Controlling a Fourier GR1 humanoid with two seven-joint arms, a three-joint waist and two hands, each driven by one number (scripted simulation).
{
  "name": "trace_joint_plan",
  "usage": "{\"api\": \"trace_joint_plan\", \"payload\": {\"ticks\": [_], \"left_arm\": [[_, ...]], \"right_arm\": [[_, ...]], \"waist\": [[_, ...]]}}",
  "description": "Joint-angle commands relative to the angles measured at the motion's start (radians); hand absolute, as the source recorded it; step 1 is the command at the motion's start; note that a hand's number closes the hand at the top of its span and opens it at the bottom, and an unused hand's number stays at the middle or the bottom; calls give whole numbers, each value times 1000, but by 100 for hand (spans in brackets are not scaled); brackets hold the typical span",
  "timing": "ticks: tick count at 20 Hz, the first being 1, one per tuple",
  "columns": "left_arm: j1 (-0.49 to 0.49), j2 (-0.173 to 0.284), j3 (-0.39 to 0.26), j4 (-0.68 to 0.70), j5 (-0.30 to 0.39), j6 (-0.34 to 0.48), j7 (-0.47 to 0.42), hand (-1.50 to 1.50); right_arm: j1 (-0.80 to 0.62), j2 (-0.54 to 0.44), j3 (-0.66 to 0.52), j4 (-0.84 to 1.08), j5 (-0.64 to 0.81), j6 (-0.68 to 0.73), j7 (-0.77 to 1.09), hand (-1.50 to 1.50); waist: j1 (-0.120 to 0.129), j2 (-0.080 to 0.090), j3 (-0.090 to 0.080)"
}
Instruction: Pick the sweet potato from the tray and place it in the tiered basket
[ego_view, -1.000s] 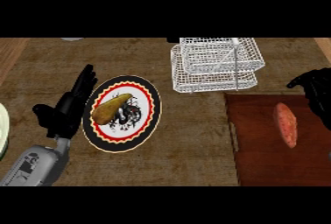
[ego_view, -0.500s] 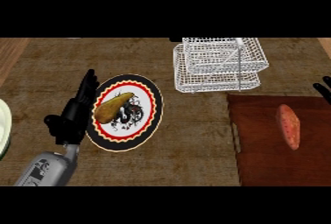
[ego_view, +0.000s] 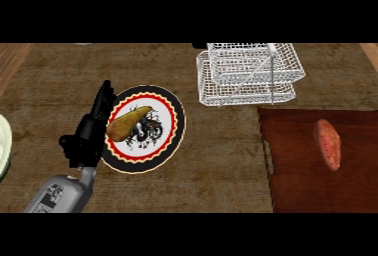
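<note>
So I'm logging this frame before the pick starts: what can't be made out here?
- Right hand: not in the head view at all, so its state is unknown.
- Tray: cut off by the right and lower edges.
- Pale object at the left edge: mostly cut off, unidentifiable.
- Plate: its left rim is hidden by the left hand.
- Basket: top is cut by the upper edge.

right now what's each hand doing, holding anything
Left hand: open, fingers straight beside the plate, holding nothing.
Right hand: not in view; sweet potato lies untouched on the tray.
</note>
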Motion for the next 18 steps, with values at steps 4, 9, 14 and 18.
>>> {"api": "trace_joint_plan", "payload": {"ticks": [4,9,14,18], "left_arm": [[24,-20,-16,5,-31,28,-24,0],[6,-21,-28,-16,-40,25,24,0],[39,-26,-44,-77,-58,31,45,0],[29,-25,-11,-25,-54,9,16,0]], "right_arm": [[-70,-134,-117,-157,362,163,-59,-150],[-54,-37,-113,-335,640,152,-136,-150],[-72,1,-71,-337,847,135,-258,-150],[-49,31,1,-382,976,77,-348,-150]], "waist": [[11,0,0],[7,-2,-1],[24,-3,-3],[16,-1,-5]]}}
